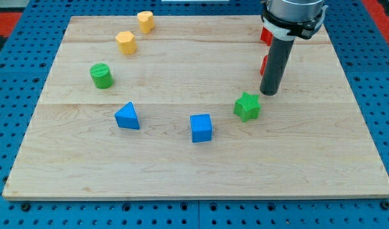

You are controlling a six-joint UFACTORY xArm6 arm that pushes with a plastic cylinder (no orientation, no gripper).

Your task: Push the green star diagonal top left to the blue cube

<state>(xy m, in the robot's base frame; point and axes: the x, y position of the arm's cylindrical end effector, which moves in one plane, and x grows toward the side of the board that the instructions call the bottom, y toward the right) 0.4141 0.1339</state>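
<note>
One green star-shaped block (247, 106) lies flat on wooden bench (182, 159), just right of blue cube (201, 127), apart. My tip (268, 93) sits near star's upper right. No claw fitted.

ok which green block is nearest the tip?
The green star, just below-left of my tip and beside the blue cube. The green cylinder sits far off at the view's left.
</note>
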